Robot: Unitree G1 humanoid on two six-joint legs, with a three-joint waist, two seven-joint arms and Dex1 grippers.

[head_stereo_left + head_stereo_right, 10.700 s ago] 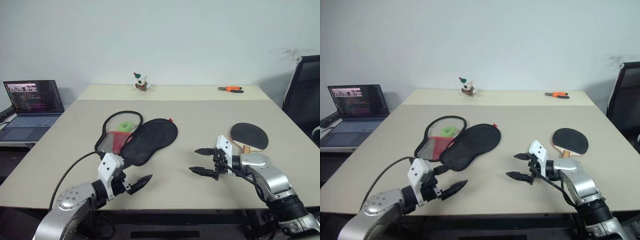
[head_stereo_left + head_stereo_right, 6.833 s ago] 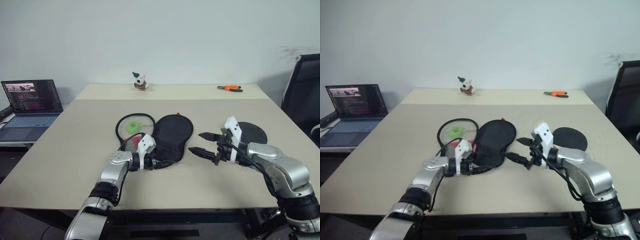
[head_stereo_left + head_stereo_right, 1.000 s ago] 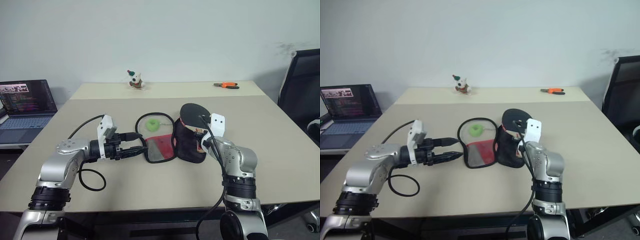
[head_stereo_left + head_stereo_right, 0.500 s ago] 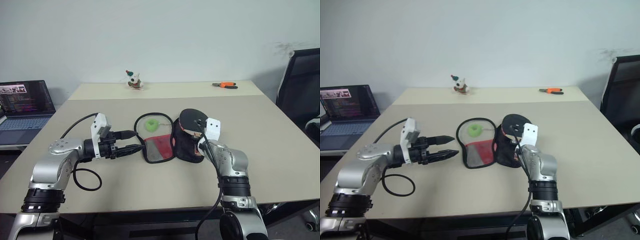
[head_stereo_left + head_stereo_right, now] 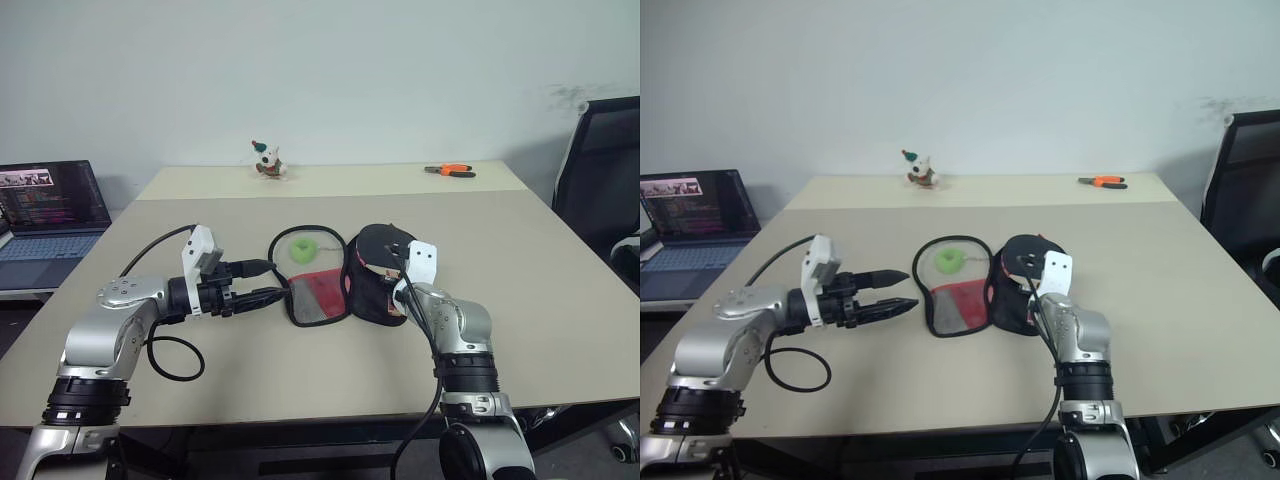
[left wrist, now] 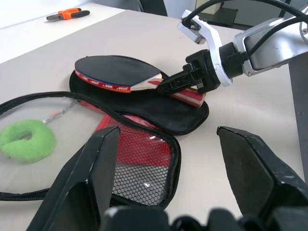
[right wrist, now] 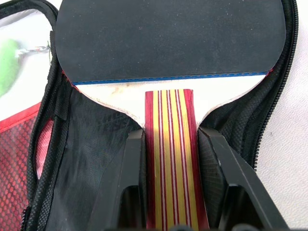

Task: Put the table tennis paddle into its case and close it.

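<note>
The table tennis paddle (image 7: 168, 38) has a black rubber face and a striped wooden handle (image 7: 171, 163). My right gripper (image 7: 171, 137) is shut on that handle and holds the blade low and slightly tilted over the black half of the case (image 5: 375, 300). The case lies unzipped and spread flat on the table; its other half shows a red panel and mesh pocket (image 5: 318, 296). In the left wrist view the paddle (image 6: 115, 72) rests on the black lining. My left gripper (image 5: 275, 281) hovers open just left of the case, touching nothing.
A green soft ring (image 5: 303, 251) on a chain lies inside the zip loop of the case. At the table's far edge are a small toy figure (image 5: 265, 160) and orange pliers (image 5: 450, 171). A laptop (image 5: 50, 200) stands off to the left, a black chair (image 5: 600, 170) to the right.
My right gripper has sunk a little with the paddle, so the blade now lies lower over the black half of the case. The left gripper has stayed put, open.
</note>
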